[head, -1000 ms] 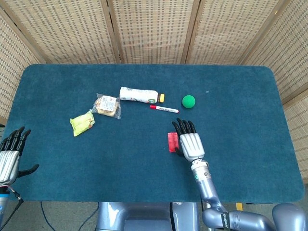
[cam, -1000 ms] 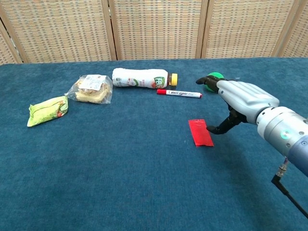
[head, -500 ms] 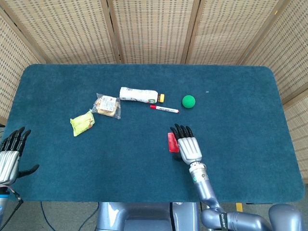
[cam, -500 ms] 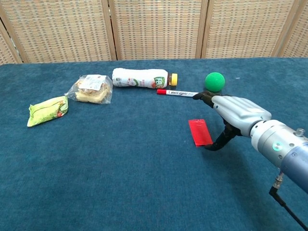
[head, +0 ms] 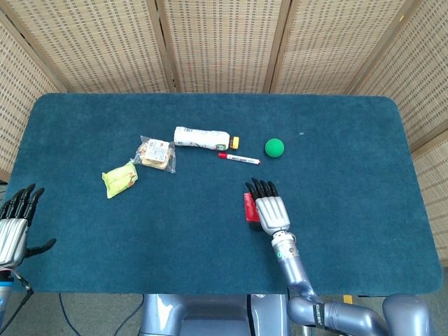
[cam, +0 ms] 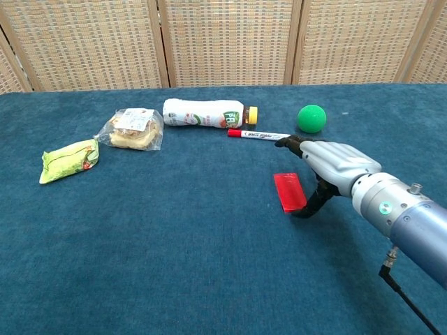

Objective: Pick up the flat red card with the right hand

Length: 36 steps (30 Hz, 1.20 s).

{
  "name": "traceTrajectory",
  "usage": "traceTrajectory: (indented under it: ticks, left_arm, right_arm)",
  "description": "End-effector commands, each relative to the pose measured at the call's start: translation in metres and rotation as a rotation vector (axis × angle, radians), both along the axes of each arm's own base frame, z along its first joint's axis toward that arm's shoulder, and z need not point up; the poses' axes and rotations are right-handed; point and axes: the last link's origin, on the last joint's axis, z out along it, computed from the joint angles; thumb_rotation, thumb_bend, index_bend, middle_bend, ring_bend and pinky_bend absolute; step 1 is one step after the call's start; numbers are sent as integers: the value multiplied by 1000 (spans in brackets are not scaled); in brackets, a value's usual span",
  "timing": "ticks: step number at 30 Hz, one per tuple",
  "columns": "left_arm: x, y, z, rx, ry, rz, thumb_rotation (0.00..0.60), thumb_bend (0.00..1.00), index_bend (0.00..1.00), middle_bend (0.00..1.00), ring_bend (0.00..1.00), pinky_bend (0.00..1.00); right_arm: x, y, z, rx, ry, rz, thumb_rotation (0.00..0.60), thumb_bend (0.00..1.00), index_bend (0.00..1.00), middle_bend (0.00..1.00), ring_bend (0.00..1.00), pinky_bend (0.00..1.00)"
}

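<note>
Right robot hand (head: pixel 269 210) low over the bench (head: pixel 350 175), fingers spread wide, holding nothing, flat red card (cam: pixel 290 192) just beside its thumb, green ball (cam: pixel 311 118) farther ahead of the fingertips

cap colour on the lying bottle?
Yellow cap on the white bottle; clearest in the chest view.
</note>
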Motion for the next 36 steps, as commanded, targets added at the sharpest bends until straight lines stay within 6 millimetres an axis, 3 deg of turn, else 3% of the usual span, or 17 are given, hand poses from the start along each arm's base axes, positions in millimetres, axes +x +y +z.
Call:
traceTrajectory:
  ticks: [1,12,18,26,36]
  left_arm:
    - [0,0,0,-1,1,0,600,90,0,0,0,105]
    - [0,0,-1,-2,-1,1,600,90,0,0,0,103]
    - [0,0,1,1,-7,1,600,91,0,0,0,103]
    - [1,-1,2,1,-13,-3,600,92,0,0,0,103]
    - [1,-1,2,-4,-15,-3,600,96,0,0,0,103]
  right_arm:
    - [-1,-1,-1,2,8,-2,600,296,64,0,0,0]
    - [-4,-8,-5,-8,24,-12,600,297,65,0,0,0]
    - [-6,-10,-9,-8,34,-16,600,398,72,0,0,0]
    - [-7,-6,-10,0,28,-16,600,445,97,0,0,0]
    - [-8,-3,-4,3,9,-18,600,426,447,0,0,0]
